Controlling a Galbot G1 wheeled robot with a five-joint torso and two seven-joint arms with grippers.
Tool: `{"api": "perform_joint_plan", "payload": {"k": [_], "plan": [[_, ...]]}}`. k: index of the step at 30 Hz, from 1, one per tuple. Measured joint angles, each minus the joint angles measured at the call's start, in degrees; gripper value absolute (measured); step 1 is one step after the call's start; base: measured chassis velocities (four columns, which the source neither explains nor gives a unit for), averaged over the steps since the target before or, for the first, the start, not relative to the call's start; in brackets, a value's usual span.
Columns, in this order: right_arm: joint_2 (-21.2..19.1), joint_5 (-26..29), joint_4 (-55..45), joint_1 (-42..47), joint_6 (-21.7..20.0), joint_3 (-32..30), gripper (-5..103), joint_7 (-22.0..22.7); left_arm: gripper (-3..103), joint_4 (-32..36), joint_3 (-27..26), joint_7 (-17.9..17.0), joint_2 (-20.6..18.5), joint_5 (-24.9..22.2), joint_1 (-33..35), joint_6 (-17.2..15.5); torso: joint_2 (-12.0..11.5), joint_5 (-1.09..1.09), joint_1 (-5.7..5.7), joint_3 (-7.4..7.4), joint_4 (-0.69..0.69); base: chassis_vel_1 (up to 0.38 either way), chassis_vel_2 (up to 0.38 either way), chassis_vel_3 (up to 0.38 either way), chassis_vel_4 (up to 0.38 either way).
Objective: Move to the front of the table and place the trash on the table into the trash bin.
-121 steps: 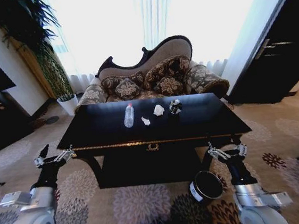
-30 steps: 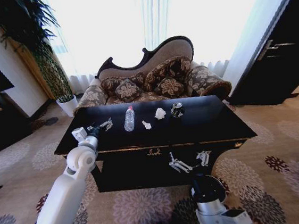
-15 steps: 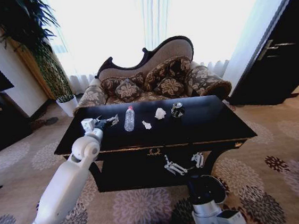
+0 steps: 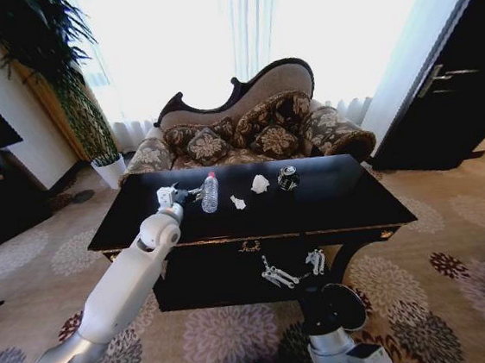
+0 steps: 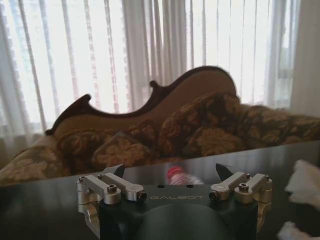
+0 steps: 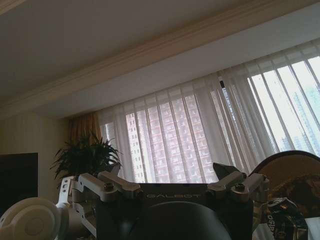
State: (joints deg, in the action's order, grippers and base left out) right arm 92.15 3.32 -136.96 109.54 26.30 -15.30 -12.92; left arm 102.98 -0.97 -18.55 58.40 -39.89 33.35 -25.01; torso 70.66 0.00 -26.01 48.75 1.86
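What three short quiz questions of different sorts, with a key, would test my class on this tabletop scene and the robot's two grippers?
1. True or false: the left gripper is shut on the bottle.
2. Multiple choice: where is the right gripper? A. above the sofa; B. in front of the table, higher than its top; C. inside the trash bin.
3. Fill in: the bottle's cap is ___.

Key
1. False. In the left wrist view the fingers stand open, with the bottle lying just beyond them.
2. B.
3. Red.
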Motion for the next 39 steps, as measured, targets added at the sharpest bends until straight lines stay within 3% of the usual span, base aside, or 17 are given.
{"api": "perform_joint_plan", "payload": {"k": [9, 21, 26, 32, 35, 38, 39], "plan": [[-0.01, -0.26, -0.45, 0.19, 0.18, -0.12, 100, -0.75, 100, -1.02, 0.93, 1.94, 3.51, 3.42, 3.11, 1.9, 0.0, -0.02, 0.01, 0.0, -0.01, 0.0, 0.0, 0.0, 0.0], [-0.01, 0.02, 0.17, -0.05, 0.38, -0.94, 100, -1.01, 100, -2.94, 1.44, 2.18, 5.4, 5.9, 4.76, 2.05, 0.0, -0.01, 0.01, 0.0, 0.0, 0.0, 0.0, 0.0, 0.0], [-0.01, 0.01, 0.36, -0.17, 0.38, -0.88, 100, -1.2, 100, -4.01, 1.47, 2.39, 5.39, 5.84, 4.85, 2.05, 0.0, -0.01, 0.01, 0.0, 0.0, 0.0, 0.0, 0.0, 0.0], [-0.01, 0.03, 0.29, -0.05, 0.48, -1.0, 100, -1.35, 103, -5.83, 1.5, 2.48, 6.01, 2.21, 4.74, 1.93, 0.0, -0.01, 0.01, 0.0, 0.0, 0.0, 0.0, 0.0, 0.0], [-0.01, 0.09, 0.16, 0.02, 0.63, -1.18, 100, -1.36, 95, -5.94, 1.5, 2.6, 6.09, 2.08, 5.02, 2.06, 0.0, -0.02, 0.0, 0.0, 0.0, 0.0, 0.0, 0.0, 0.0], [-0.01, 0.12, 0.12, 0.15, 0.97, -1.32, 100, -1.41, 80, -5.16, 1.38, 2.73, 5.92, 2.08, 5.45, 2.41, 0.0, -0.02, 0.01, 0.0, 0.0, 0.0, 0.0, 0.0, 0.0], [-0.01, 0.12, 0.1, 0.17, 1.04, -1.32, 100, -1.47, 80, -4.69, 1.26, 2.79, 5.73, 2.08, 5.56, 2.46, 0.0, -0.01, 0.01, 0.0, 0.0, 0.0, 0.0, 0.0, 0.0]]}}
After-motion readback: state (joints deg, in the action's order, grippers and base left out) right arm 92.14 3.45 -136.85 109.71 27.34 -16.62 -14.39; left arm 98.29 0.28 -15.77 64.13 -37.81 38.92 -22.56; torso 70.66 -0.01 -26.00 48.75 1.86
